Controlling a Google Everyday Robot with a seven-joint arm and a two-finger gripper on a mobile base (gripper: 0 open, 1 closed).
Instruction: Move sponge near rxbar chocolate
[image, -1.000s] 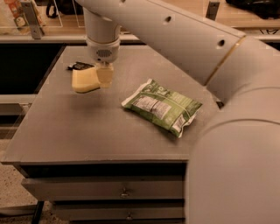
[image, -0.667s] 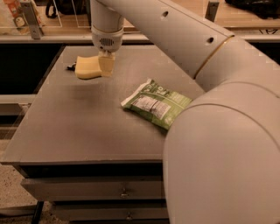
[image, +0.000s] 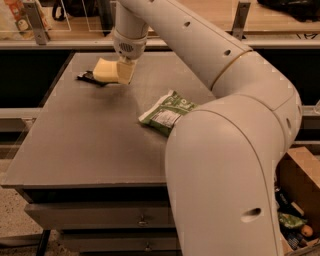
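Clasping the sponge (image: 104, 71), gripper (image: 124, 74) hangs beside the rxbar chocolate (image: 88, 77)

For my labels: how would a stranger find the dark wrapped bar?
On the grey table, look at the far-left corner, where the gripper holds a pale yellow foam sponge. The flat dark brown wrapped bar lies just beside it, the only dark, slim item there.
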